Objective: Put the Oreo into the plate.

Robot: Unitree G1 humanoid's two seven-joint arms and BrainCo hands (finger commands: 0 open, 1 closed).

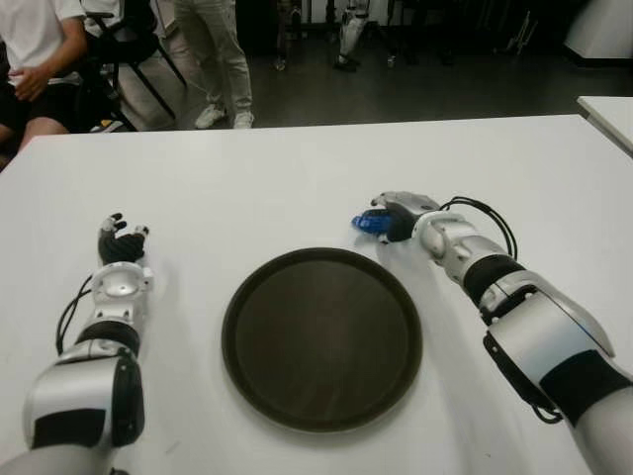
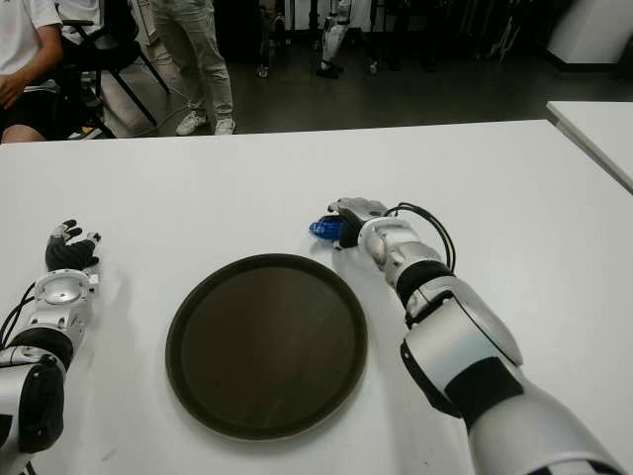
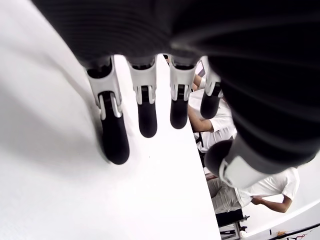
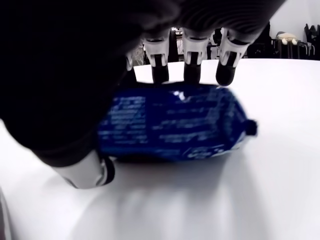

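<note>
Eye views: white table (image 1: 297, 188) with a round dark plate (image 1: 322, 337) near the front edge, nothing in it. Right hand (image 1: 396, 216) just beyond the plate's far right rim, laid over a blue Oreo packet (image 1: 368, 223) whose end showed past the hand toward the robot's left. Packet on the table, outside the plate and close to its rim. Left hand (image 1: 121, 243) well to the left of the plate, dark fingers (image 1: 117, 226) pointing away from the robot. Beyond the table, a seated person (image 1: 35, 59) in a white shirt at far left and the legs of a standing person (image 1: 220, 54) in light trousers.

Left wrist view: left hand's fingers (image 3: 114, 141) stretched out straight and apart over the white table, holding nothing.

Right wrist view: blue Oreo packet (image 4: 172, 125) lying on the table under the palm. Fingertips (image 4: 191, 70) curled down at its far edge, thumb (image 4: 90, 170) at the near side; not yet closed around the packet, which still sat on the surface.
</note>
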